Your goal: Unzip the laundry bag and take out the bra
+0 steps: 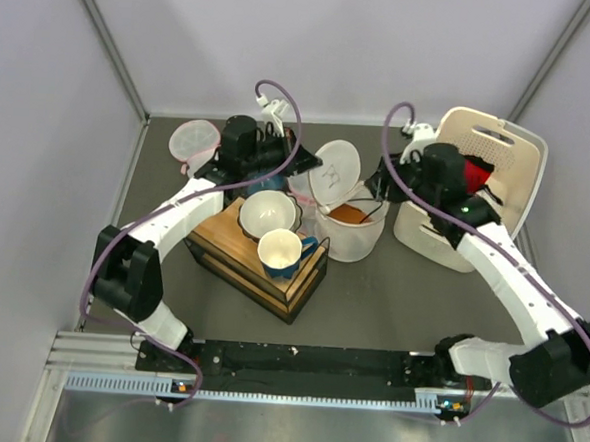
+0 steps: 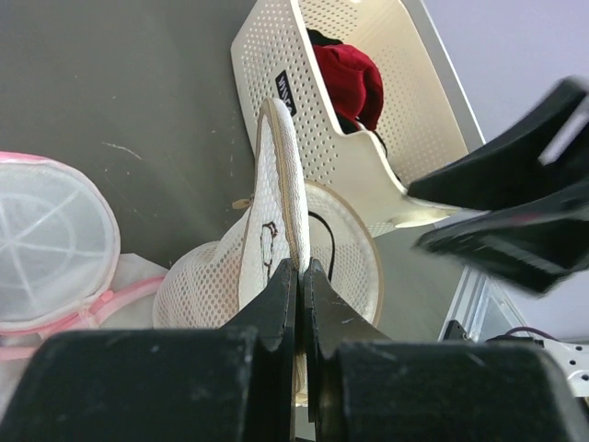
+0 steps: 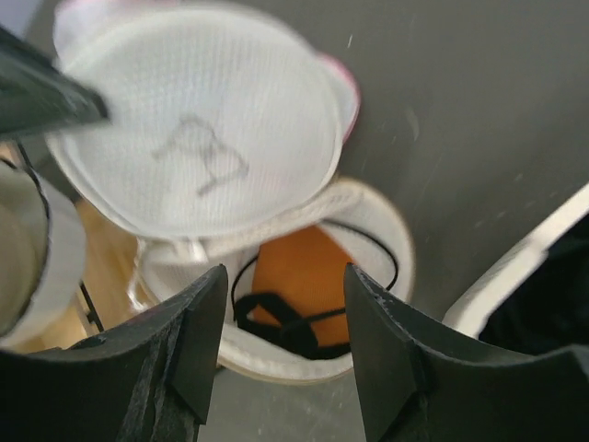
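Observation:
The laundry bag [image 1: 354,240] stands open at mid-table, a white mesh drum [image 3: 382,221]. Its round lid [image 1: 335,171] is lifted upright. My left gripper [image 1: 303,164] is shut on the lid's edge, with its jaws [image 2: 299,269] pressed together on the rim [image 2: 281,175]. Inside the bag lies an orange fabric piece with thin black straps [image 3: 308,267], apparently the bra [image 1: 351,213]. My right gripper [image 3: 285,273] hovers open just above the bag's mouth, with nothing between its fingers. From above it [image 1: 379,191] sits at the bag's right side.
A cream perforated basket [image 1: 505,144] stands right of the bag with a red garment [image 2: 354,83] in it. A wooden crate [image 1: 236,239] carrying a bowl [image 1: 268,211] and a cup [image 1: 281,250] sits left of the bag. A pink-trimmed mesh bag [image 1: 193,140] lies at the far left.

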Motion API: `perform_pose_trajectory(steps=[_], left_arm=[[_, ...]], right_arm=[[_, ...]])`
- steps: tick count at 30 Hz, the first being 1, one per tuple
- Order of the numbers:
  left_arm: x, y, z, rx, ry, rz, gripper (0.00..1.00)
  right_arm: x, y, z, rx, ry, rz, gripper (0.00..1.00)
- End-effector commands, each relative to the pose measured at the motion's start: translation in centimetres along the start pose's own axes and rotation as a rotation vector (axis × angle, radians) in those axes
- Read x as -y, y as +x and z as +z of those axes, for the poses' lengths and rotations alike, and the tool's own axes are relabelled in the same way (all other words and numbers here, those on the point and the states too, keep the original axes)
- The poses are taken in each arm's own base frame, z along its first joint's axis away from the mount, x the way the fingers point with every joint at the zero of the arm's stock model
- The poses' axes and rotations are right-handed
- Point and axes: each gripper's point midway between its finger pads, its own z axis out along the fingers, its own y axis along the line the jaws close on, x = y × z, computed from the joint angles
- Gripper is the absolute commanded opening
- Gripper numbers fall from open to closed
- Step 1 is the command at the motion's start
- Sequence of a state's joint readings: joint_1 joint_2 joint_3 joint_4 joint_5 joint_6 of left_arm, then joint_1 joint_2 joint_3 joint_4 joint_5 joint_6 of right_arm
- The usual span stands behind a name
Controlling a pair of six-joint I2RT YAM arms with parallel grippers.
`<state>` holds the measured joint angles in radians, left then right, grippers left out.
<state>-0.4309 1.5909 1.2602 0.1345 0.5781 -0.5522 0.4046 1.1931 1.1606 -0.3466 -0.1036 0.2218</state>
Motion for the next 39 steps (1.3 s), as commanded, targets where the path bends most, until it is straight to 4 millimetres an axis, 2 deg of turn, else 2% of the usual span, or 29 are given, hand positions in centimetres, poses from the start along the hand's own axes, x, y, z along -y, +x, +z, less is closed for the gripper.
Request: perform_pose_trajectory(steps=[1, 4, 6, 13, 21, 26, 27, 29, 30, 31, 32, 33, 37, 39], left_arm=[[3.8, -3.1, -1.4, 0.092, 0.065, 0.067, 0.0], [4.7, -3.4, -1.6, 0.104, 0.076, 0.078, 0.0], [4.8, -3.5, -1.5, 0.105, 0.08, 0.079, 0.0], [5.2, -3.4, -1.3, 0.103, 0.095, 0.066, 0.0], [5.2, -3.3, -1.6, 0.109, 0.083, 0.075, 0.0], [4.9, -3.0, -1.5, 0.104, 0.078, 0.074, 0.0], [4.9, -3.0, -1.5, 0.104, 0.08, 0.071, 0.0], [4.9, -3.0, -1.5, 0.104, 0.082, 0.069, 0.0], [4.9, -2.9, -1.4, 0.102, 0.083, 0.069, 0.0], [4.9, -2.9, -1.4, 0.102, 0.083, 0.07, 0.0], [4.9, -3.0, -1.5, 0.104, 0.083, 0.074, 0.0], [4.9, -2.9, -1.5, 0.1, 0.081, 0.073, 0.0], [4.8, -2.8, -1.6, 0.101, 0.073, 0.082, 0.0], [4.6, -2.7, -1.5, 0.097, 0.071, 0.079, 0.0]], right_arm=[[-1.3, 4.7, 1.8, -0.153, -0.075, -0.029, 0.54], [-2.3, 6.9, 2.7, -0.214, -0.111, -0.017, 0.53], [-3.1, 7.7, 3.2, -0.229, -0.136, -0.003, 0.53], [-3.3, 11.6, 5.4, -0.333, -0.142, 0.022, 0.54], [-0.6, 17.7, 8.0, -0.482, -0.023, 0.038, 0.62], [0.1, 19.9, 9.1, -0.535, 0.002, 0.045, 0.6], [0.1, 20.1, 9.3, -0.541, 0.004, 0.049, 0.57], [0.1, 20.4, 9.8, -0.539, 0.001, 0.056, 0.44], [0.0, 20.4, 9.8, -0.541, -0.006, 0.061, 0.35], [0.0, 20.6, 9.9, -0.546, -0.006, 0.062, 0.18], [-0.1, 20.5, 9.9, -0.543, -0.008, 0.062, 0.07], [-0.1, 20.4, 9.9, -0.54, -0.009, 0.063, 0.0], [-0.5, 18.8, 9.0, -0.496, -0.02, 0.06, 0.0], [-0.9, 17.0, 8.2, -0.445, -0.03, 0.057, 0.0]])
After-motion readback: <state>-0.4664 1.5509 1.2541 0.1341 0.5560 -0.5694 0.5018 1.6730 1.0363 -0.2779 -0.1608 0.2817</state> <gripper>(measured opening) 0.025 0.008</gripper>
